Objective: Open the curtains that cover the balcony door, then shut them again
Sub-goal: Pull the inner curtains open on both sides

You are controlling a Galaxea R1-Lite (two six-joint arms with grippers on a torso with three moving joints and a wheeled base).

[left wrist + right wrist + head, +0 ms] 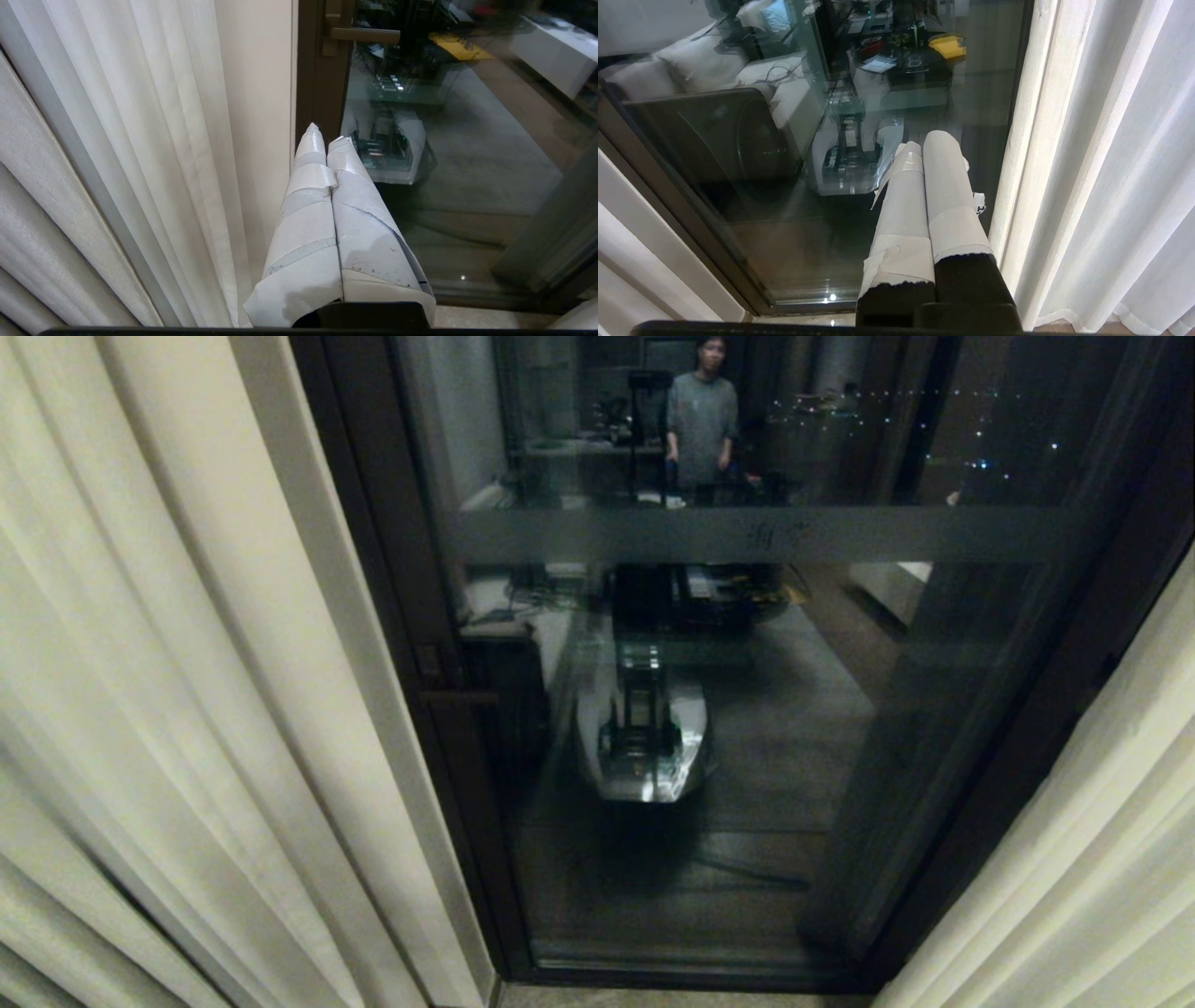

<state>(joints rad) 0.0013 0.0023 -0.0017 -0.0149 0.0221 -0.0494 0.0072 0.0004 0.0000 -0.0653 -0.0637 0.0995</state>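
Although both curtain panels hang drawn to the sides, the job is only half done, as I judge it: the opening step looks complete and the closing step is what remains.

In the head view the left panel of the curtains (187,691) fills the frame from about 7 to 11 o'clock, and the right panel (1092,859) hangs at about 4 o'clock. Between them the balcony door (747,728) stands bare, its dark frame running down at centre-left and its frosted band (766,534) crossing the glass toward 12 o'clock. The panes mirror the room: the robot's own base shows near the centre, and a person's reflection (702,415) stands at 12 o'clock.

Neither arm shows in the head view. In its own wrist view the left claw (327,137) has its two paper-wrapped fingers pressed together with nothing between them; it points at the door frame just beside the inner edge of the left panel, below the door handle (364,33), and does not touch the cloth. The right claw (927,142) is likewise closed and empty, aimed at the glass with the right panel's edge just beside it.

By my reading, the next move calls for each claw to spread its fingers, reach sideways to the leading edge of its panel, pinch a pleat and draw it toward the middle of the door. The thin fabric may slip from a shallow pinch, so a hold on a full fold seems wiser.
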